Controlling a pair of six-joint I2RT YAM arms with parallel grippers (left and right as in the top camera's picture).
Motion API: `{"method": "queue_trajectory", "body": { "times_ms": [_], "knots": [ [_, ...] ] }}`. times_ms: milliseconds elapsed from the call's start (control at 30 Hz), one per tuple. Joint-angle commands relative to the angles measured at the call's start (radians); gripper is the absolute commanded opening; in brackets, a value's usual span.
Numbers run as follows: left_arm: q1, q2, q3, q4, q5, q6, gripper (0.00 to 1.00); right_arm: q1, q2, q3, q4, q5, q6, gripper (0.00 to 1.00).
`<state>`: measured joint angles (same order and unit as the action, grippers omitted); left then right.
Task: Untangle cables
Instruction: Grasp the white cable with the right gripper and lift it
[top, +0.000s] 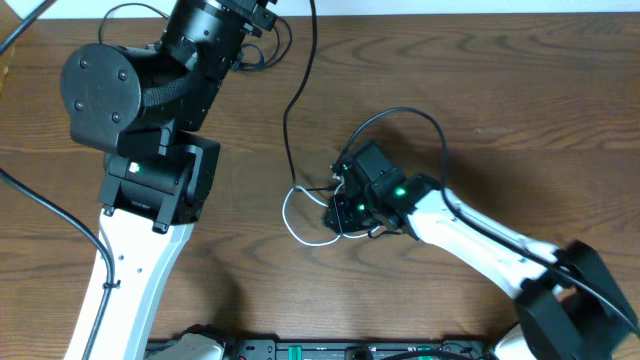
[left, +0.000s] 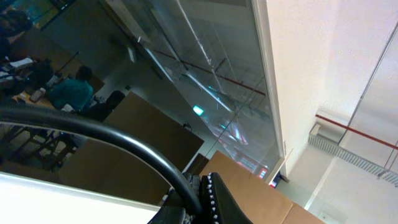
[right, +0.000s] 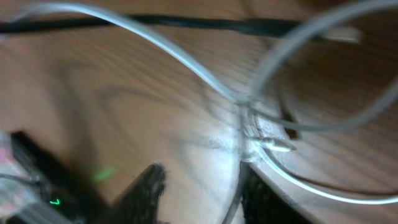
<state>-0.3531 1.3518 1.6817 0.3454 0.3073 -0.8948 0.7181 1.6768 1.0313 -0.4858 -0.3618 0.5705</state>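
Aiming at the thin white cord (right: 247, 112) where its loops cross, I want the right jaws centred on one strand only. They stand partly spread with the cord running between them, not yet pinched as far as the blur lets me tell. The tangle lies mid-way across the brown wooden desk (top: 520, 90), the white loop beside a thin black cord (top: 288, 130). I'd pinch lightly, then draw the white strand slowly clear. The left jaws are pressed together, away from the tangle.

Right arm (top: 470, 235) stretches low with right end effector (right: 202, 177) parted; left arm (top: 140, 110) rears upward, left end effector closed.
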Motion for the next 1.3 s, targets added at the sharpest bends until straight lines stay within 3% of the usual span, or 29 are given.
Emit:
{"method": "queue_trajectory", "body": {
  "times_ms": [0,33,233,567,833,1033,1200,1267],
  "knots": [
    [0.006,-0.013,0.036,0.011,-0.014,0.001,0.07,-0.007,0.061,0.003,-0.035,0.083,0.026,0.05],
    [0.006,-0.013,0.036,0.008,-0.016,0.005,0.07,-0.014,0.072,0.003,-0.057,0.103,0.04,0.01],
    [0.065,-0.017,0.036,0.005,-0.079,0.01,0.07,-0.085,0.089,0.003,-0.208,0.24,0.113,0.01],
    [0.306,-0.034,0.036,-0.032,-0.203,-0.009,0.07,-0.225,0.089,0.003,-0.407,0.522,0.197,0.01],
    [0.476,-0.033,0.035,-0.119,-0.248,-0.009,0.08,-0.34,0.089,0.003,-0.417,0.483,0.149,0.01],
    [0.577,-0.032,0.035,-0.217,-0.477,0.011,0.07,-0.379,0.089,0.003,-0.428,0.489,0.169,0.01],
    [0.658,-0.031,0.035,-0.309,-0.529,0.025,0.08,-0.383,0.089,0.003,-0.412,0.451,0.172,0.01],
    [0.671,-0.031,0.035,-0.364,-0.52,0.025,0.07,-0.377,0.089,0.003,-0.373,0.367,0.083,0.01]
  ]
}}
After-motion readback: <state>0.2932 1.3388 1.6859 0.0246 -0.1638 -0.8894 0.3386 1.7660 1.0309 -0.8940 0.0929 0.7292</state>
